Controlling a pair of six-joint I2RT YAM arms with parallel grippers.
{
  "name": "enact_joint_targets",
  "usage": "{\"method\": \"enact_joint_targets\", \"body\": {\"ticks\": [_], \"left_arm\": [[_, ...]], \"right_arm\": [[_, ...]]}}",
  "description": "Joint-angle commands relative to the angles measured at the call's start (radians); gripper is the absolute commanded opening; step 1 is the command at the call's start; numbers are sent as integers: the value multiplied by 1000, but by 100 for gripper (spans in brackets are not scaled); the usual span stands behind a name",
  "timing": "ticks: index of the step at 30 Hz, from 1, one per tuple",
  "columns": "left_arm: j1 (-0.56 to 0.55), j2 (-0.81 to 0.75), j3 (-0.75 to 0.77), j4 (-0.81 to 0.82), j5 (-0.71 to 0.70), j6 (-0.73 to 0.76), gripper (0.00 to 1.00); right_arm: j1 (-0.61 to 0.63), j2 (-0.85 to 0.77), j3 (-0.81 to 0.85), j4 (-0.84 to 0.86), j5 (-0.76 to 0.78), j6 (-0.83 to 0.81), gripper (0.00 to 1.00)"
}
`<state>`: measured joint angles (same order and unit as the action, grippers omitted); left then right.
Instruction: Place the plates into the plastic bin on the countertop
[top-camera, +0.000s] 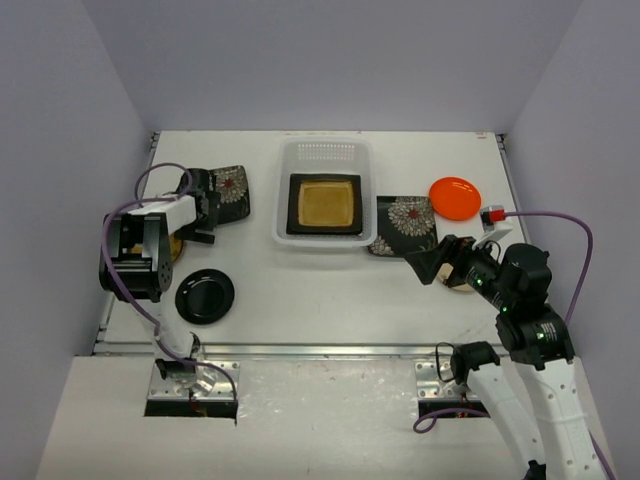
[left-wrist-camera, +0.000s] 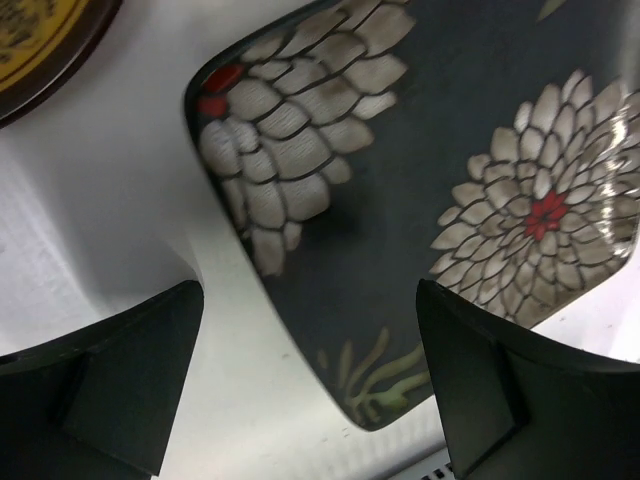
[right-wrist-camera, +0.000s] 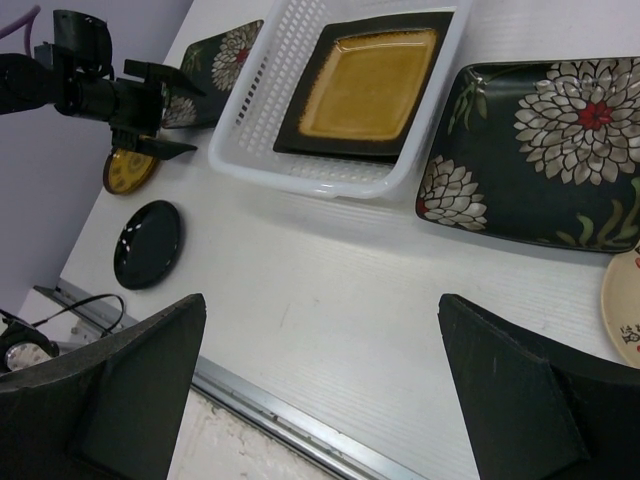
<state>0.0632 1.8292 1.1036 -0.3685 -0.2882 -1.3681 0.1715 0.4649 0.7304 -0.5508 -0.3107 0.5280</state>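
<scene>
Inside plastic bin (top-camera: 283, 190): amber-centred plate (top-camera: 324, 204)

The plastic bin (top-camera: 281, 200) is translucent white plastic, with perforated walls. Inside it, the amber-centred square plate (top-camera: 324, 203) looks like glazed ceramic, with a shiny dark rim. The flowered plate (left-wrist-camera: 420, 200) left of the bin has a glossy glaze with bright highlights. The countertop (top-camera: 320, 290) around the bin is matt white. The rail (top-camera: 330, 349) on the bin's near side is bare metal.

1 plate (right-wrist-camera: 370, 80) lies in the bin (right-wrist-camera: 300, 178), ahead of the right gripper (right-wrist-camera: 322, 300); a second plate (right-wrist-camera: 540, 150) sits ahead-right, beside the bin; a third plate (left-wrist-camera: 420, 200) lies beneath the left gripper (left-wrist-camera: 310, 295).
</scene>
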Motion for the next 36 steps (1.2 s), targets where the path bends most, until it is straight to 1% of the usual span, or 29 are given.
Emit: {"method": "enact_joint_targets", "body": {"ticks": [1, 3, 6, 9, 10, 12, 14, 16, 17, 18, 20, 21, 23, 26, 29, 32, 36], "left_arm": [[26, 88, 68, 22, 20, 13, 82], [27, 127, 105, -16, 27, 23, 82], [27, 152, 112, -50, 32, 17, 57], [34, 156, 66, -34, 46, 6, 35], [35, 158, 58, -24, 51, 6, 32], [44, 175, 46, -2, 88, 7, 24], [53, 195, 38, 35, 135, 27, 12], [63, 207, 23, 85, 187, 45, 2], [67, 202, 5, 119, 207, 52, 0], [69, 184, -25, 170, 219, 57, 0], [72, 134, -93, 333, 259, 78, 0], [72, 75, -156, 397, 265, 85, 0], [72, -29, -231, 490, 238, 89, 0], [73, -146, -282, 525, 185, 93, 0], [87, -267, -328, 554, 165, 106, 0], [104, -373, -411, 658, 207, 106, 0], [118, -488, -459, 711, 236, 121, 0]], "right_arm": [[-4, 12, -8, 66, -5, 7, 99], [-4, 14, -11, 69, -5, 9, 99], [-4, 19, -12, 74, -1, 7, 99], [-4, 23, -9, 75, 1, 4, 99], [-4, 24, -9, 75, -1, 3, 99], [-4, 24, -5, 74, -2, 3, 99], [-4, 24, -1, 72, -2, 3, 99], [-4, 23, 1, 71, 0, -1, 99], [-4, 23, 2, 70, 2, -2, 99], [-4, 23, 3, 69, 5, -4, 99], [-4, 24, 6, 65, 7, -6, 99], [-4, 23, 6, 65, 7, -6, 99], [-4, 22, 7, 63, 8, -6, 99], [-4, 20, 6, 63, 7, -6, 99], [-4, 15, 3, 63, 8, -5, 99], [-4, 13, -1, 65, 6, -5, 99], [-3, 14, -2, 65, 9, -5, 99]]}}
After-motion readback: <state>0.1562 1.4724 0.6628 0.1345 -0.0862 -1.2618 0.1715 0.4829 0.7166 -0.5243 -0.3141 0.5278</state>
